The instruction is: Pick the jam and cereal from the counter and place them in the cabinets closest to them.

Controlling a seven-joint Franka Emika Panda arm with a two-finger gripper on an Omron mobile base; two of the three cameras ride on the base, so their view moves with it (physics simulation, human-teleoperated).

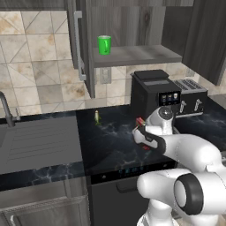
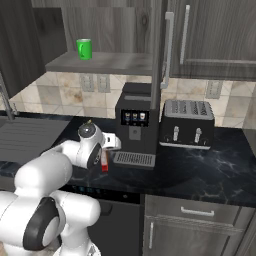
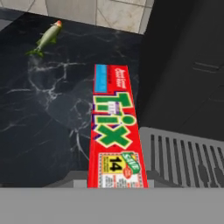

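Pincer (image 1: 142,132) grips the cereal (image 3: 116,131); hand view alone shows its print.

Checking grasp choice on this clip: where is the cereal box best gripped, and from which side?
Across its thin faces near the top edge, coming from above. The cereal box is flat and upright, so only its narrow width fits the gripper. The coffee machine stands close beside it, crowding a sideways approach. The gripper already looks shut on it.
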